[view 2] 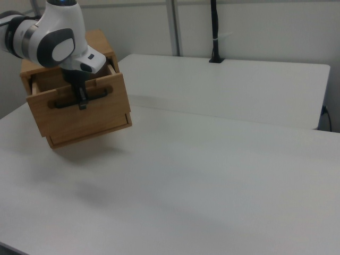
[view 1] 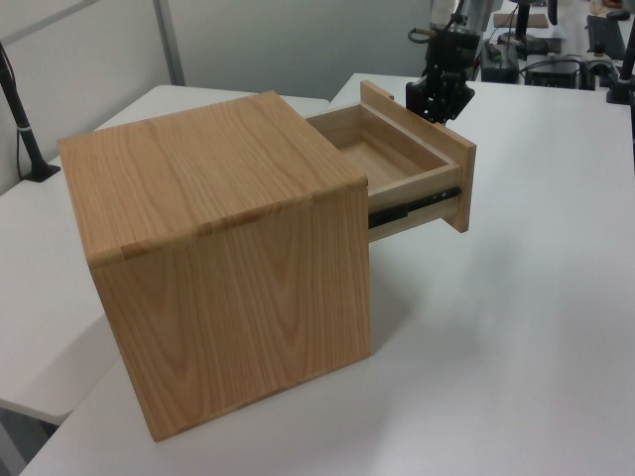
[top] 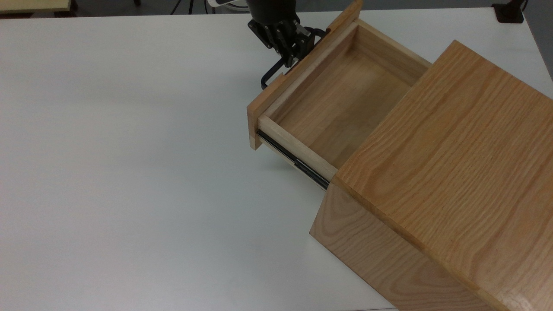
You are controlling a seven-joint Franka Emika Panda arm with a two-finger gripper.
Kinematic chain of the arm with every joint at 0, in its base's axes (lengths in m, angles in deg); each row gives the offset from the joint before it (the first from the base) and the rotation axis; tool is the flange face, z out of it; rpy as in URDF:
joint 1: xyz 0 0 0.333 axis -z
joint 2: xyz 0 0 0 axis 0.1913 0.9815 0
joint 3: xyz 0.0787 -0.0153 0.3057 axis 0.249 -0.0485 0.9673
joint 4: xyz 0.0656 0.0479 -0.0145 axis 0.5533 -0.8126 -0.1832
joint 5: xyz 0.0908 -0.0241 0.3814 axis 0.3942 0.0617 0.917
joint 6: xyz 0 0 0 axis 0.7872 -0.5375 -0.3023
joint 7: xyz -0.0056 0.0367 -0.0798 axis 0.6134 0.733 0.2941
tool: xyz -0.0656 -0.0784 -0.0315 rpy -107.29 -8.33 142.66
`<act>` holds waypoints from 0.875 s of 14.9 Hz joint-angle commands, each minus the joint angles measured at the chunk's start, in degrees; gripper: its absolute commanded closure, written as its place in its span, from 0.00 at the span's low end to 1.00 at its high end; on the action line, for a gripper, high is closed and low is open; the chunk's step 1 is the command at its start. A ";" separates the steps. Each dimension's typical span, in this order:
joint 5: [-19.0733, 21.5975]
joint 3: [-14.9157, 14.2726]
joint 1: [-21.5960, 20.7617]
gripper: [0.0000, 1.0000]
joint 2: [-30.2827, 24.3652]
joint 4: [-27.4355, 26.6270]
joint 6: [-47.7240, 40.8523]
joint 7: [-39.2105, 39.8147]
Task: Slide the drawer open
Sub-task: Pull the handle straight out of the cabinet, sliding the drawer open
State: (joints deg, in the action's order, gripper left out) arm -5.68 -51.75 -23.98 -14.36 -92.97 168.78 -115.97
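Presently, I am clamping my gripper (top: pixel 290 51) on the handle (view 2: pixel 79 99) (pulling-point) to slide the drawer (top: pixel 332 97) outward.

oak-grain drawer (top: pixel 337 99) (black handle (view 2: pixel 79 98)), white table (top: pixel 129 172).

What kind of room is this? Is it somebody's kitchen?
Probably not a kitchen; it looks like a robot lab. A robot arm's gripper holds a drawer handle on a plain white table, with desks and cables behind.
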 commanded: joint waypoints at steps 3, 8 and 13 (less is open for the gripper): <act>1.60 -2.39 1.09 1.00 -4.64 -0.77 -5.02 4.93; 1.60 -2.39 0.56 0.09 -4.38 -0.77 -5.20 4.58; 1.51 -2.12 0.39 0.00 -5.95 0.80 -7.39 5.02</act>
State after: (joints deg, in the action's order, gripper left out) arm -5.38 -53.66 -23.28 -17.91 -93.01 164.40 -112.26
